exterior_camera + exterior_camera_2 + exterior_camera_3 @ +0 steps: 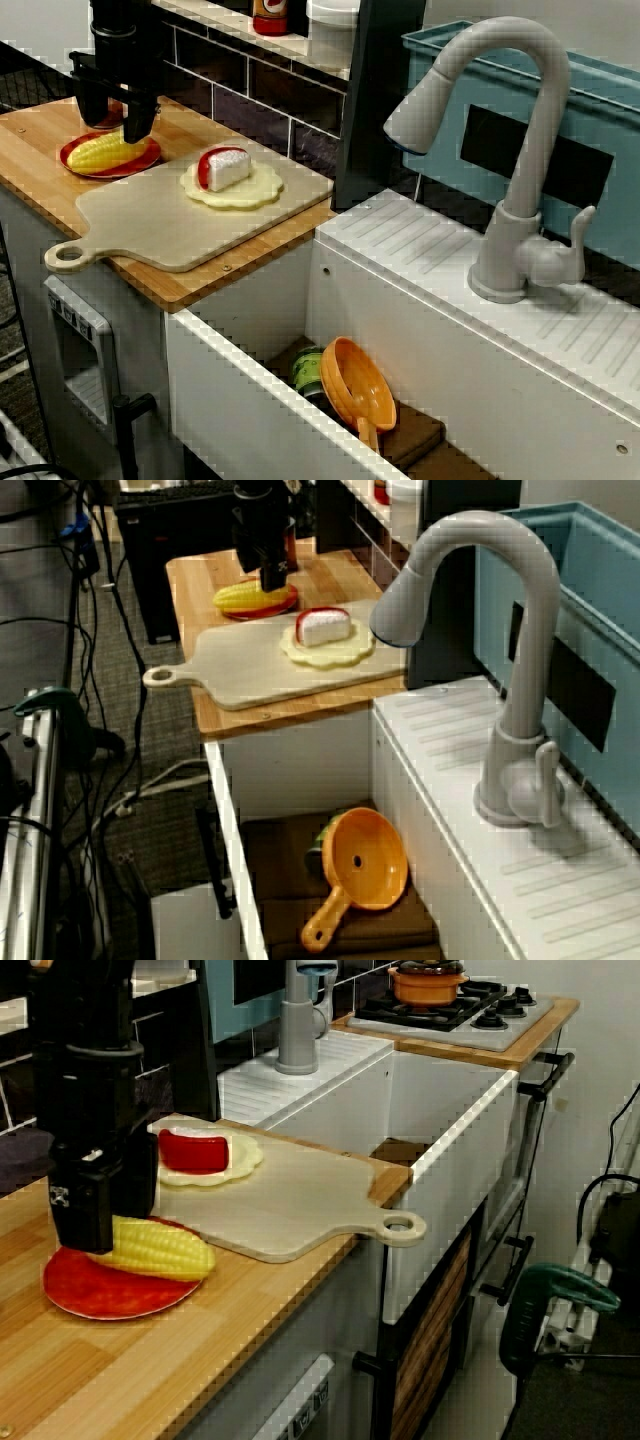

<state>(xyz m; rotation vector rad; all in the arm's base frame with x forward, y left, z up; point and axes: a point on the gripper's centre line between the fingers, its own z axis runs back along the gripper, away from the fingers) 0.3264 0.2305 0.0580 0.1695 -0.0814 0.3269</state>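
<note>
Your pincer [113, 125] sits at the far left end of the wooden tabletop [190, 120], down over the corn [105, 152]. Its fingers stand apart with the tips low at the cob; in the view from the tabletop's end the black body hides the tips, so you cannot tell whether they press on it. The corn lies on its side on a red plate [110, 168], near the dark tiles [250, 95] of the back wall.

Just beside the plate lies a pale board [160, 220], with its handle (the one with the hole) pointing to the front edge. On the board's far side is a yellow disc [250, 190] with a red-and-white piece [225, 167] on top, well apart from the pincer.

Right of the tabletop is a white sink [260, 310]. An orange strainer [362, 385] lies in it against a green can [308, 372]. A grey faucet [520, 150] stands on the ribbed ledge behind it, in front of a teal bin [600, 120].

The view from the tabletop's end shows a stove [450, 1015] past the sink, carrying an orange pot [428, 982]. In the view from high over the sink, cables [110, 610] trail across the floor [150, 740].
</note>
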